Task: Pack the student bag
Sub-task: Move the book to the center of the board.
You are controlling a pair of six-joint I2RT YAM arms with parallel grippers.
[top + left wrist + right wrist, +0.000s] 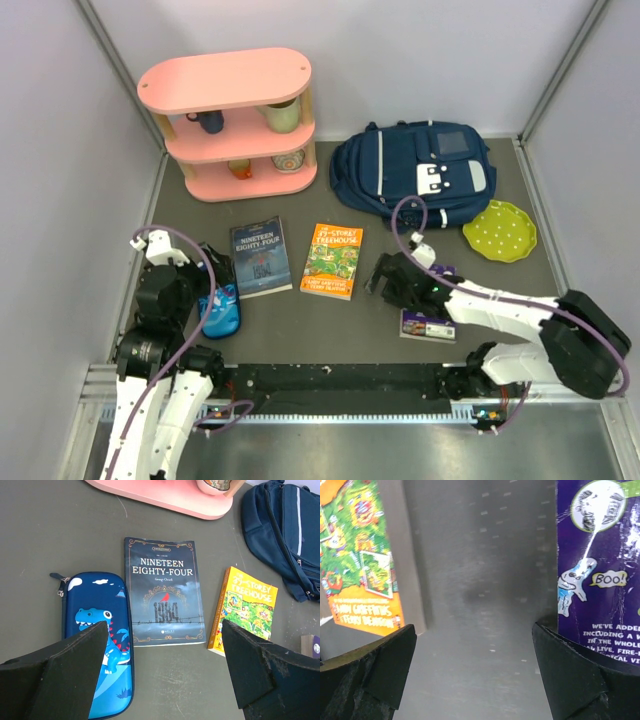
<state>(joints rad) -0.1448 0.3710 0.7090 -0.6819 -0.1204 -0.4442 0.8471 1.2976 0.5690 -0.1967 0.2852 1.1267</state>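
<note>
The navy student bag (415,178) lies flat at the back of the table, front up, with white patches; its edge shows in the left wrist view (285,530). On the table lie a dinosaur pencil case (222,305) (97,635), the book Nineteen Eighty-Four (261,256) (164,597), an orange Treehouse book (333,260) (245,607) (360,555) and a purple book (428,318) (600,555). My left gripper (217,268) (165,680) is open and empty over the pencil case's right edge. My right gripper (386,276) (475,675) is open and empty, low over bare table between the Treehouse and purple books.
A pink three-tier shelf (230,125) (165,497) stands at the back left with mugs and cups on it. A green dotted plate (500,230) lies right of the bag. Grey walls close in the table on the left, back and right.
</note>
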